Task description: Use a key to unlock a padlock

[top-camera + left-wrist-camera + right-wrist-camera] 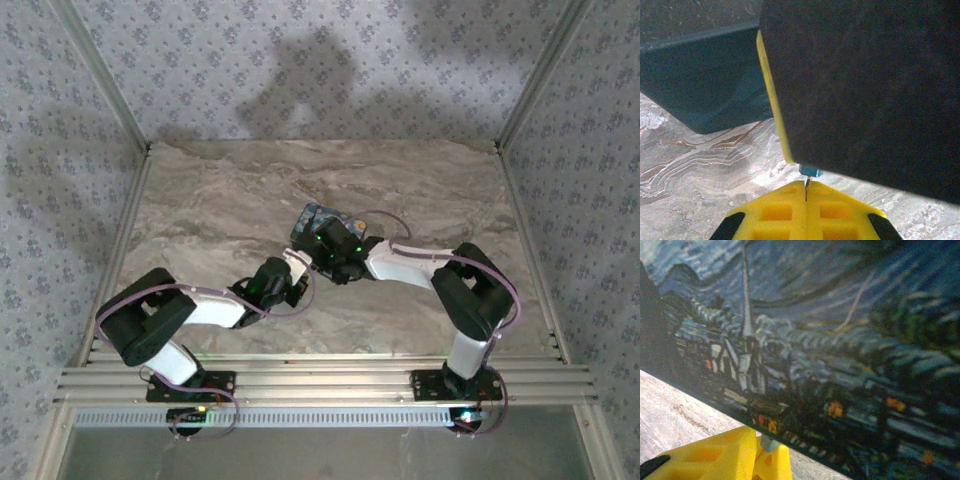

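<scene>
left fingers (775,212) pinched shut on the key (810,172), swirl-print box (815,340) close by, right fingers (705,455) near box, grip unclear

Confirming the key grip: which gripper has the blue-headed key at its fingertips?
The left gripper: the key juts from its closed yellow tips; the right gripper shows a greyish stub.

— What lies just beyond the left gripper (806,185)?
— A dark slab (865,85), unidentifiable, running off the top and right edges. It covers the top of the key (811,172), and the blade is lost between the fingers (780,212).
— And ahead of the right gripper (759,441)?
— The box (830,340), blurred, cut off by the edges. That gripper's fingers are clipped at the bottom edge, their grip unreadable.
</scene>
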